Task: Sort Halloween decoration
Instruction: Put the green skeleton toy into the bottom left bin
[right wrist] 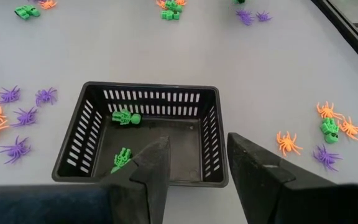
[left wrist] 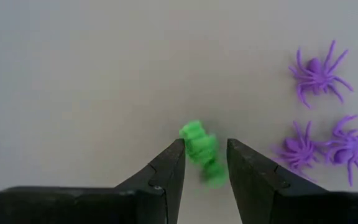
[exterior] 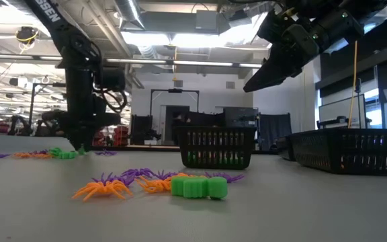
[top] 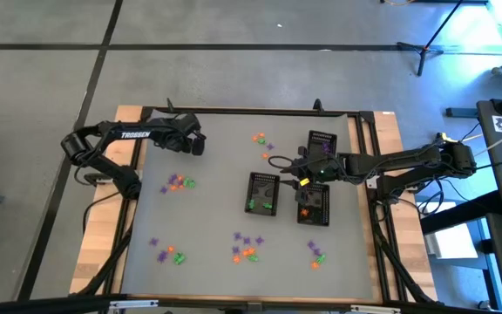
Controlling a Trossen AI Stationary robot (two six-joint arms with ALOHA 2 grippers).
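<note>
Left gripper (left wrist: 205,163) down at table, fingers straddling green trinket (left wrist: 202,152) beside purple spiders (left wrist: 319,73), grip unclear, right gripper (right wrist: 197,163) parted, empty, above black mesh basket (right wrist: 79,134) holding green skeletons (right wrist: 125,117)

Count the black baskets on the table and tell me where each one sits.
3. One basket lies mid-table with green pieces inside. A second sits farther back on the right. The third sits right of the first. The right arm partly covers the last two.

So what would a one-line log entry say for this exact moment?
left claw: open around green trinket | right claw: open, empty, above basket holding green trinkets | sorting unfinished
</note>
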